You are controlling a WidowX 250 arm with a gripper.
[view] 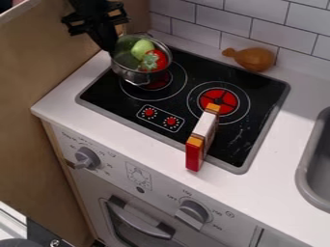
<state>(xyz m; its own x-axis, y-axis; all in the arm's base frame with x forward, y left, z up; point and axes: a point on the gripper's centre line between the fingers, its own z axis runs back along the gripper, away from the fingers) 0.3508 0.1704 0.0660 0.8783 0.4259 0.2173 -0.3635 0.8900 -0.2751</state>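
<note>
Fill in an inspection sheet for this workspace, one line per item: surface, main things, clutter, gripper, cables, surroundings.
Surface: white counter with a black stove top set in it.
Main things: metal pot on the left burner, holding a green piece and a red piece with a green top.
Clutter: narrow box across the stove's front edge; brown drumstick-shaped toy by the wall.
Gripper: at the pot's left side; contact cannot be told.
Cables: nothing seen.
Surroundings: tiled wall behind, grey sink at right, oven front below.
</note>
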